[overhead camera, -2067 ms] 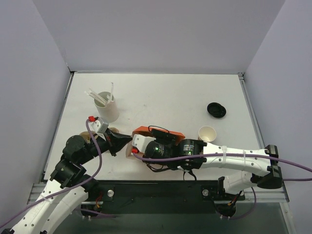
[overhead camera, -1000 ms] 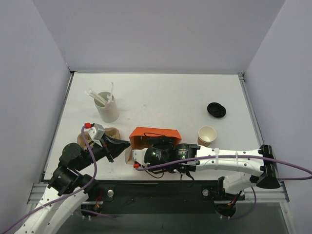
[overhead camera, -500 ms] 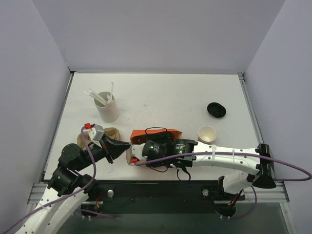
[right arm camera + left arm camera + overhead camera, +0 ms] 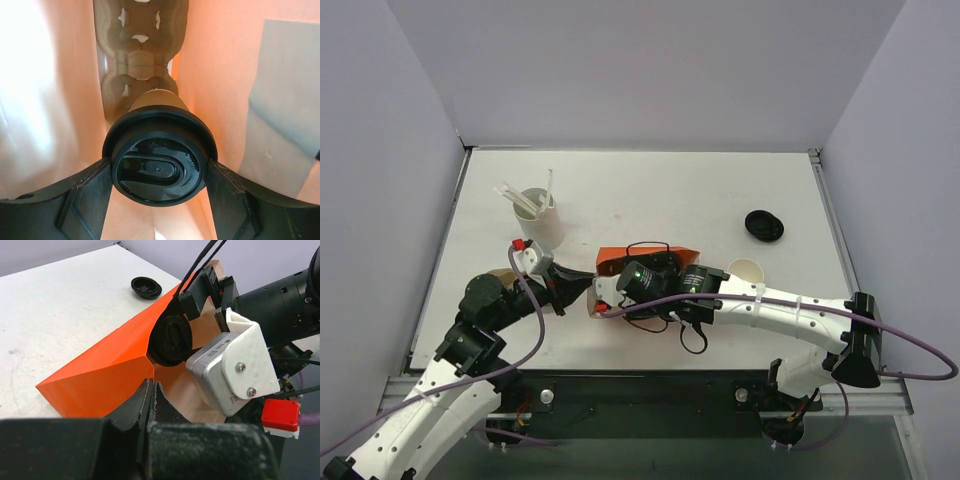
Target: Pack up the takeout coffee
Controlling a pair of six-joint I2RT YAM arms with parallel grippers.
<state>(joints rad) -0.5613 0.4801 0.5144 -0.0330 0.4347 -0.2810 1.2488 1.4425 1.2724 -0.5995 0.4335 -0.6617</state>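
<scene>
Where the orange bag (image 4: 610,263) stands on the worktop (image 4: 670,190), its mouth faces up beside the left fingers (image 4: 575,284). From the left wrist, those fingers pinch the bag's rim — the takeout coffee (image 4: 172,337) shows just inside. From the right wrist, the right fingers (image 4: 85,192) clamp its lidded top, a pulp carrier (image 4: 140,50) behind.

Most of the takeout coffee (image 4: 158,150) wall behind its own lid (image 4: 159,172), right fingers (image 4: 85,200) cropped below

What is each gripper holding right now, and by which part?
Right gripper clamps the coffee cup by the sides of its black lid, inside the orange bag. Left gripper pinches the bag's mouth edge.
</scene>
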